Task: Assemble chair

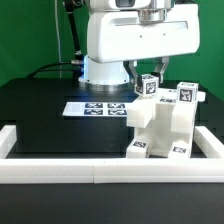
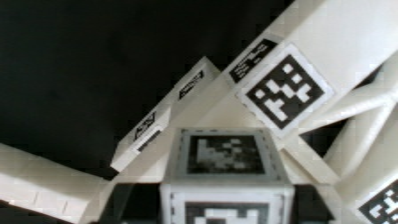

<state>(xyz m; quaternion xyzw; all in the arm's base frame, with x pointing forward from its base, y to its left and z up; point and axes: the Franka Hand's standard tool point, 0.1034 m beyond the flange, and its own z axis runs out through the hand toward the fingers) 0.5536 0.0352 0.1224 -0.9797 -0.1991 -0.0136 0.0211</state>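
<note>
The partly built white chair (image 1: 165, 128) stands on the black table at the exterior view's right, with tags on its front and top. A small white tagged post (image 1: 148, 87) stands upright at its upper back edge. My gripper (image 1: 148, 80) comes down from above with a finger on each side of the post and looks shut on it. In the wrist view the post (image 2: 222, 158) fills the lower middle between my gripper's fingers (image 2: 222, 215). A slanted tagged chair part (image 2: 281, 85) lies beyond it.
The marker board (image 1: 96, 108) lies flat on the table to the exterior view's left of the chair. A long low white border rail (image 1: 60, 170) runs along the front and sides. The arm's white base (image 1: 100, 68) stands behind.
</note>
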